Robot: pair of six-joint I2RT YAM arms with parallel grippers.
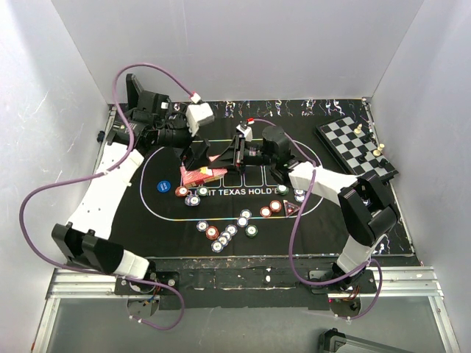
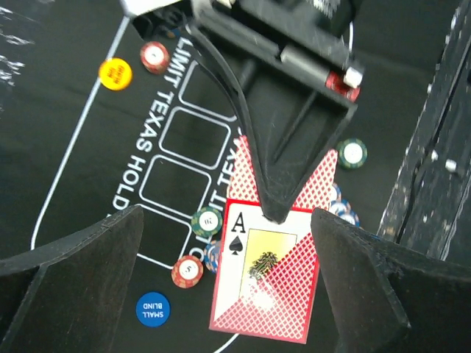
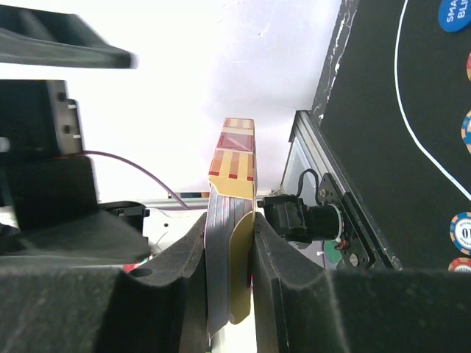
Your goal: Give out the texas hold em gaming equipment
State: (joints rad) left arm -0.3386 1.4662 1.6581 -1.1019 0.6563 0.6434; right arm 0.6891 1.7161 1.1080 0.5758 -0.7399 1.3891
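A pack of red-patterned playing cards, showing an ace of spades, hangs over the mat; edge-on it is the pack. My right gripper is shut on it and comes in from the right as the right gripper. My left gripper is open, its fingers standing wide to either side of the pack without touching it. From above, the pack sits just below the left gripper. Several poker chips lie scattered on the mat. A yellow button and a dark triangular marker also lie there.
A blue "SMALL BLIND" disc lies left of the chips. A chessboard with pieces stands at the back right. The black mat covers the table. White walls close in the back and both sides.
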